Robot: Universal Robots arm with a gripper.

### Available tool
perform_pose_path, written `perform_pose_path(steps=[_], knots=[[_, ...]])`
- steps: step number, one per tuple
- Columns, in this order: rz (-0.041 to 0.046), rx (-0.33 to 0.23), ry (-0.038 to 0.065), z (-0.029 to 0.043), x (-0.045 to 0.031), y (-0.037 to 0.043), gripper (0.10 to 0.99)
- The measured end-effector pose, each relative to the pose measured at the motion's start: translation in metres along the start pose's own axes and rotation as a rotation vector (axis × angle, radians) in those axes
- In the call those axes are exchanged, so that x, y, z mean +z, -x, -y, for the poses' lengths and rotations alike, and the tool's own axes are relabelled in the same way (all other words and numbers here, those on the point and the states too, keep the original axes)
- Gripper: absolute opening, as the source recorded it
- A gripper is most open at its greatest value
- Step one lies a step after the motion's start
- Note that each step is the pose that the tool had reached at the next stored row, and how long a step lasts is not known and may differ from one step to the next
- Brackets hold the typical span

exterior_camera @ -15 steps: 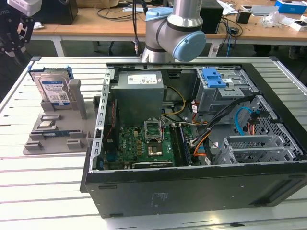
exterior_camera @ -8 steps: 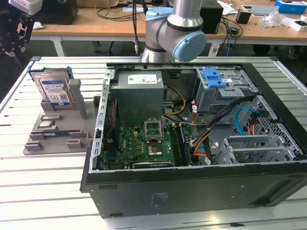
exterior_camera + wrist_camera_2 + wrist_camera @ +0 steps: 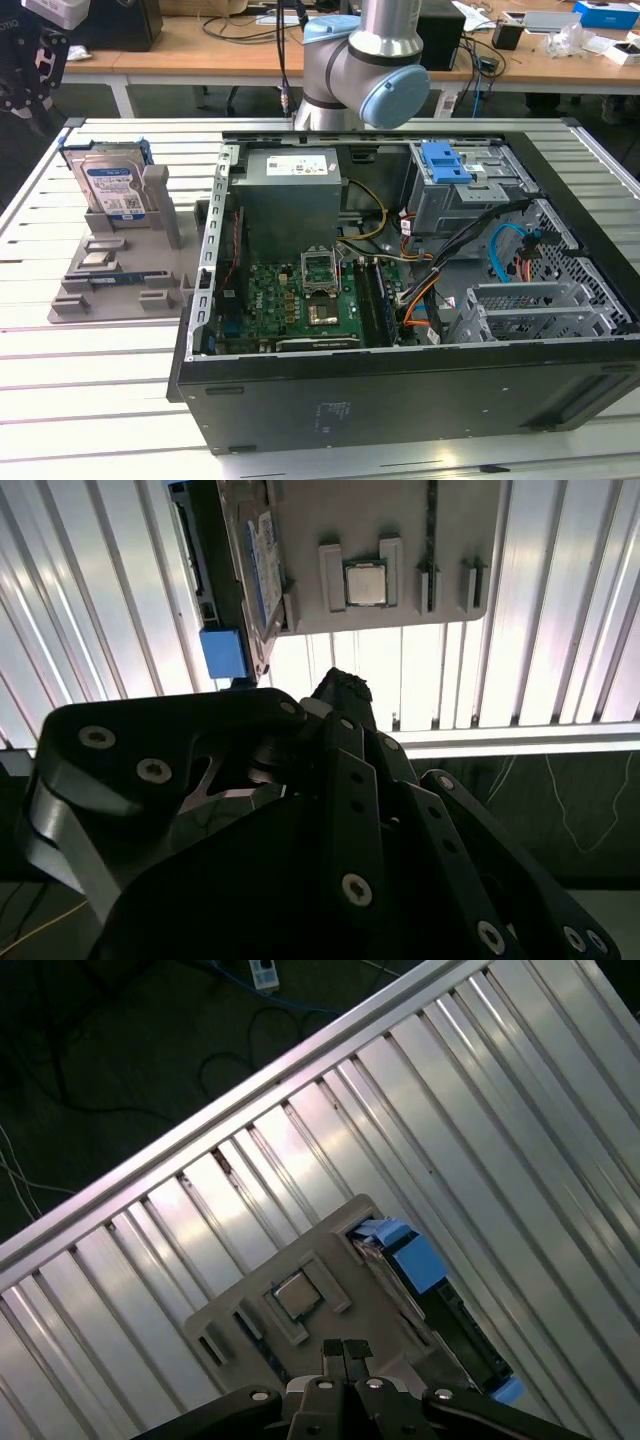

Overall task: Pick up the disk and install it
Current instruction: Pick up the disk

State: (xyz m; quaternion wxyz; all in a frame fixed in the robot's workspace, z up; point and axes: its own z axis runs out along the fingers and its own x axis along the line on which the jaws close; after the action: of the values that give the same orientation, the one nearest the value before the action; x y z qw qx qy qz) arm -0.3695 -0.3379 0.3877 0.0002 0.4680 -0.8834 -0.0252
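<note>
The disk [image 3: 112, 187], a silver drive with a white-and-blue label in a blue bracket, stands on edge at the back of a grey holder tray [image 3: 110, 285] on the exterior view's left. It also appears edge-on as the disk [image 3: 420, 1265] in the first wrist view and the disk [image 3: 262, 565] in the second wrist view. My gripper [image 3: 346, 1350] hangs well above the tray, apart from the disk. Its fingertips are together with nothing between them. In the exterior view the dark gripper [image 3: 25, 65] is at the upper left corner.
An open computer case [image 3: 400, 400] lies on the slatted metal table [image 3: 90, 380], with a motherboard, a grey power supply [image 3: 290, 185] and a drive cage with a blue latch [image 3: 445, 160]. A processor chip [image 3: 297, 1297] sits in the tray. The arm's base [image 3: 360, 60] stands behind the case.
</note>
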Motion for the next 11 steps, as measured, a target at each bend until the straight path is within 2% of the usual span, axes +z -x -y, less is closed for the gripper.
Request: perform_pose_path(steps=[11], knots=[[-0.0046, -0.104, 0.002, 0.0, 0.0, 0.0, 0.106]])
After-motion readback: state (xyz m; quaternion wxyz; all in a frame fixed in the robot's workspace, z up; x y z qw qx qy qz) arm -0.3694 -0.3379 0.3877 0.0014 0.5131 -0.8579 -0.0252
